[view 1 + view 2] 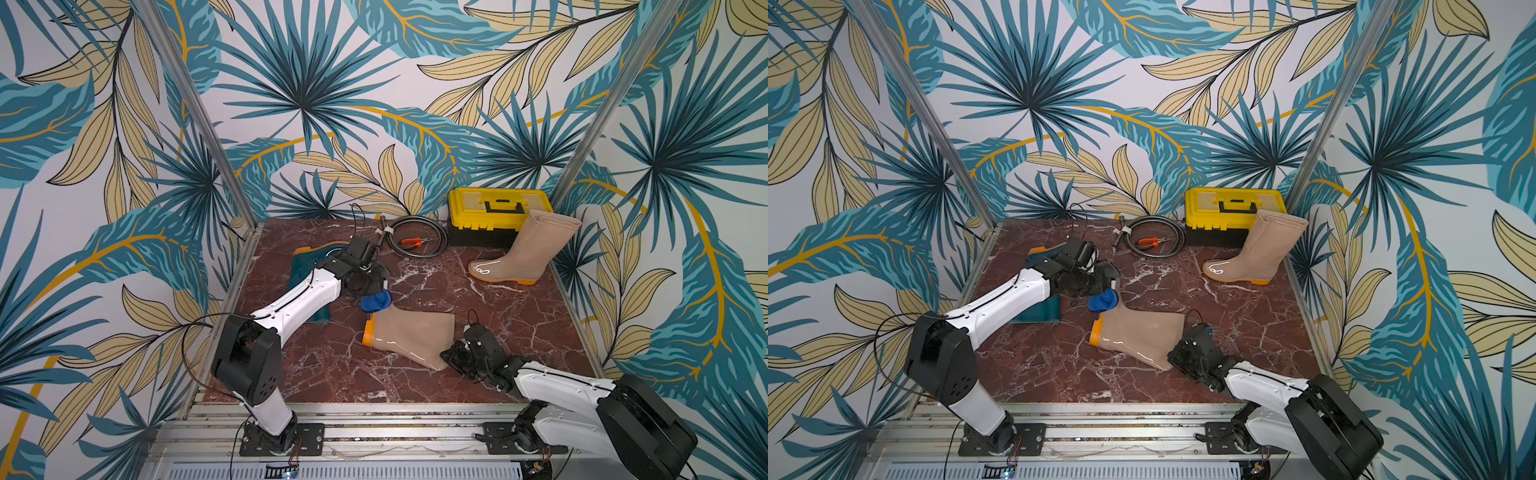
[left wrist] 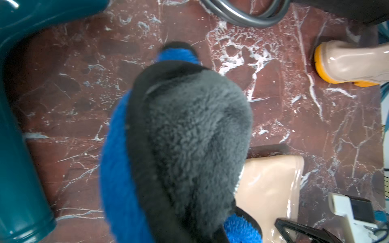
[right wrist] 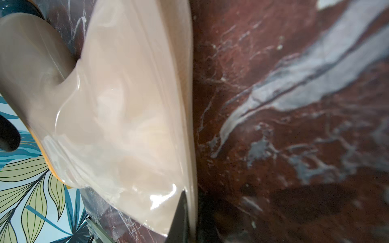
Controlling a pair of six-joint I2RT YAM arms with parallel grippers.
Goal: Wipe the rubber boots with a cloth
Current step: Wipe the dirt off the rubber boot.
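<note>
On the marble table (image 1: 519, 332), the tan boot (image 1: 409, 336) lies on its side, its length running left to right with the sole at the left. Your right gripper (image 3: 192, 218) pinches the shaft's rim at the near right end. The blue cloth (image 1: 376, 301) hangs clamped in your left gripper (image 1: 368, 289) at the boot's far-left foot end. Whether it touches the boot or sits just above, the top views don't settle. Only the right wrist view shows the pinch, and only the left wrist view shows the cloth's grey backing.
</note>
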